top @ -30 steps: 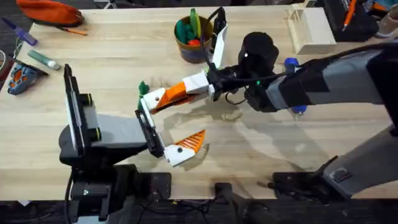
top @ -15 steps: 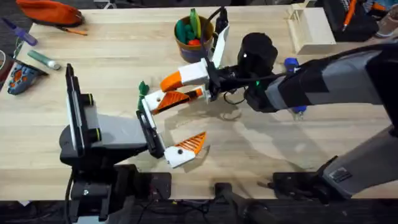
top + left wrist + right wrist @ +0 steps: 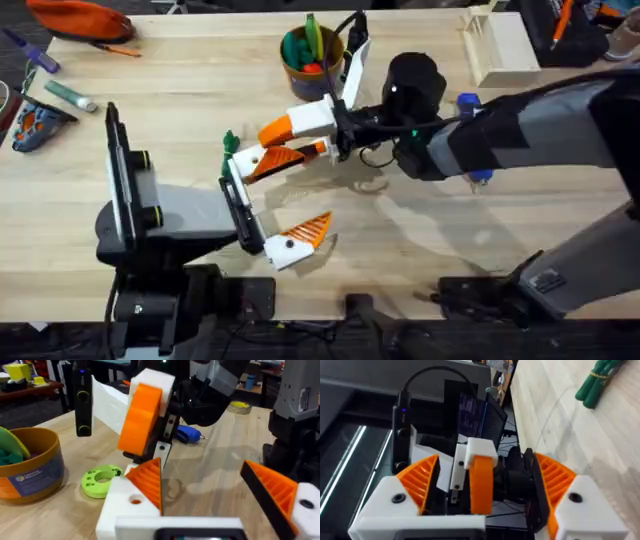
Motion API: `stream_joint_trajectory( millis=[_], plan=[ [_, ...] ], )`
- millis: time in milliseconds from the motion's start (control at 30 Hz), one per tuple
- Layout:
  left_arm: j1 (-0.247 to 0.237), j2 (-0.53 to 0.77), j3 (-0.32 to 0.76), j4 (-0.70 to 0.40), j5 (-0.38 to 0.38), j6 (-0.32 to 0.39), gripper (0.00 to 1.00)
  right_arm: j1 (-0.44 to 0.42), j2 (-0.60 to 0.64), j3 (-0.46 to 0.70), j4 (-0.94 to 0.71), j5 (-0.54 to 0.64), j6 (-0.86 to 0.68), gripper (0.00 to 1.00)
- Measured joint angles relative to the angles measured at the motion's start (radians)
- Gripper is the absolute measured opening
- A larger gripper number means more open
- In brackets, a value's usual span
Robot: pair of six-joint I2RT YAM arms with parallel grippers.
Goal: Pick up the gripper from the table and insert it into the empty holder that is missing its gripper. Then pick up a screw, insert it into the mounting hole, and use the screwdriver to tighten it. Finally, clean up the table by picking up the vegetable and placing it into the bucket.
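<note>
**Overhead:** the right gripper (image 3: 285,143) is open and straddles the holder (image 3: 245,160) of the left gripper (image 3: 315,183), which is also open. The orange fingertip (image 3: 282,157) sits on that holder. The vegetable (image 3: 230,140) lies on the bench (image 3: 200,90) just beside it. The bucket (image 3: 297,82) stands farther back.

**Left wrist:** orange shows through the mounting hole (image 3: 135,501) (no screw is fitted). The screwdriver (image 3: 189,434) lies beyond.

**Right wrist:** the holder stands between the spread fingers, with no visible contact.

**Caution:** the orange fingertip is judged unsecured. A skewed withdrawal could snag and dislodge it, and tilting the left arm could let it slide out
</note>
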State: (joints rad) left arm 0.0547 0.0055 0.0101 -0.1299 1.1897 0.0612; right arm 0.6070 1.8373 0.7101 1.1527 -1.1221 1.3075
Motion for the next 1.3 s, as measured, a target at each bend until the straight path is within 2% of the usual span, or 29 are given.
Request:
stream_joint_trajectory(
  millis=[267, 567, 900, 1067, 1200, 1300],
  plan=[
    [0.000, 0.000, 0.000, 0.000, 0.000, 0.000, 0.985, -0.057, -0.063, 0.000, -0.302, 0.000, -0.144, 0.992],
    [0.000, 0.000, 0.000, 0.000, 0.000, 0.000, 0.985, -0.129, -0.244, 0.000, -0.509, 0.000, -0.306, 0.992],
    [0.000, 0.000, 0.000, 0.000, 0.000, 0.000, 0.985, -0.261, -0.415, 0.004, -1.034, 0.043, -0.598, 0.992],
    [0.000, 0.000, 0.000, 0.000, 0.002, 0.000, 0.985, -0.310, -0.457, 0.106, -1.434, 0.169, -0.788, 0.992],
    [0.000, 0.000, 0.000, 0.000, 0.003, 0.000, 0.985, -0.308, -0.458, 0.271, -1.731, 0.336, -0.950, 0.992],
    [0.000, 0.000, 0.000, 0.000, 0.003, 0.000, 0.985, -0.294, -0.458, 0.401, -1.882, 0.480, -1.046, 0.992]
  ],
)
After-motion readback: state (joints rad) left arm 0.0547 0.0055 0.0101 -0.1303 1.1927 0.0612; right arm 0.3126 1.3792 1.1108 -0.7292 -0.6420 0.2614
